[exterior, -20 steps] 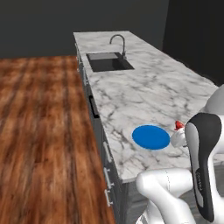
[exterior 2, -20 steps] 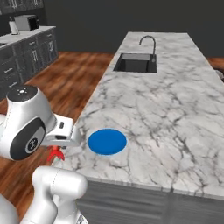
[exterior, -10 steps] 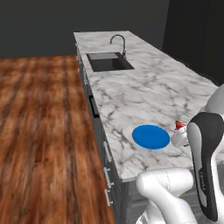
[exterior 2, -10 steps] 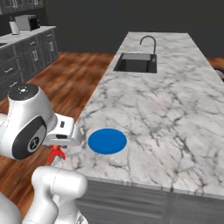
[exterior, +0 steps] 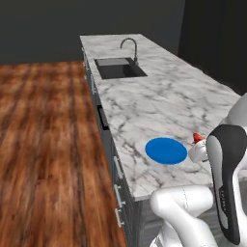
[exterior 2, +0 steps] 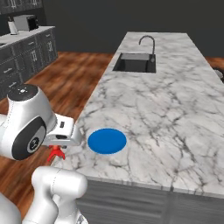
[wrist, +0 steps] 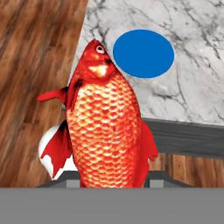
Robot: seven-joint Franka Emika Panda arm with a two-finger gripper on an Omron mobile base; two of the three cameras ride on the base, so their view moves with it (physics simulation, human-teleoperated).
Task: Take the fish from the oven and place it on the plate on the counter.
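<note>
The fish, red-orange and scaly, sits in the claw, head pointing away from the hand. The claw is pinching it by the tail end; fingertips are covered by the fish body, so contact is hard to make out. In the right base view the fish hangs below the hand, just off the near edge of the tabletop, beside but not over the blue plate. In the left base view only a red tip of the fish shows, next to the blue plate. Step in hand looks like the carry from oven to plate; pick-up seems done. Next move calls for shifting the hand over the tabletop until the fish is above the plate, lowering, then letting go. Sink and faucet sit well apart, farther along the slab. Wood floor lies beside the cabinets.
</note>
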